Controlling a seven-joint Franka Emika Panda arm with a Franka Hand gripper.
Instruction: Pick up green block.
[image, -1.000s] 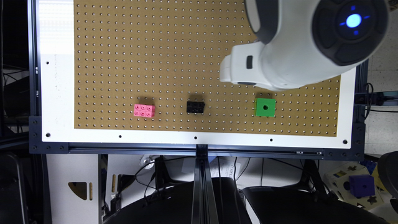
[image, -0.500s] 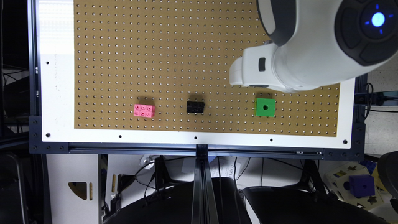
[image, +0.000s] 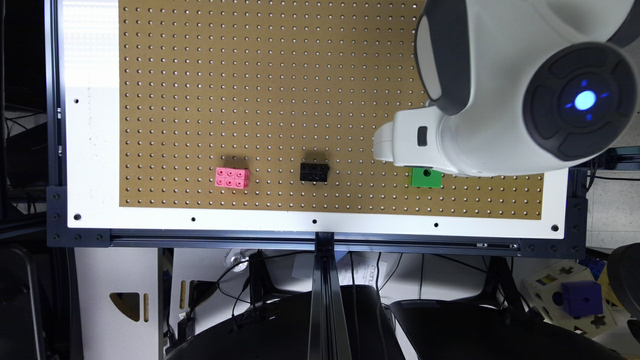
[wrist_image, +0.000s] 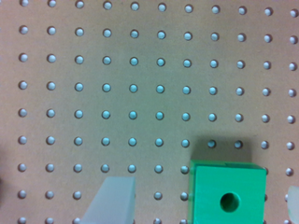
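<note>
The green block (image: 426, 178), a bright green cube with a dark round hole in its top, rests on the brown pegboard (image: 280, 90) near the front edge, toward the exterior view's right. The white arm hangs over it and hides its far edge. My gripper (image: 400, 145) is above the board just behind the block. In the wrist view the green block (wrist_image: 227, 193) lies between the two pale fingers (wrist_image: 112, 203), closer to the one at the frame's edge. The gripper (wrist_image: 204, 191) is open and holds nothing.
A pink studded brick (image: 232, 177) and a black studded brick (image: 314, 172) lie in the same row, toward the exterior view's left of the block. The board's white border (image: 310, 220) and a dark frame rail run along the front.
The arm has swung toward the exterior view's right and toward the board's front edge. It now overlaps the green block's far edge. The blocks have not moved.
</note>
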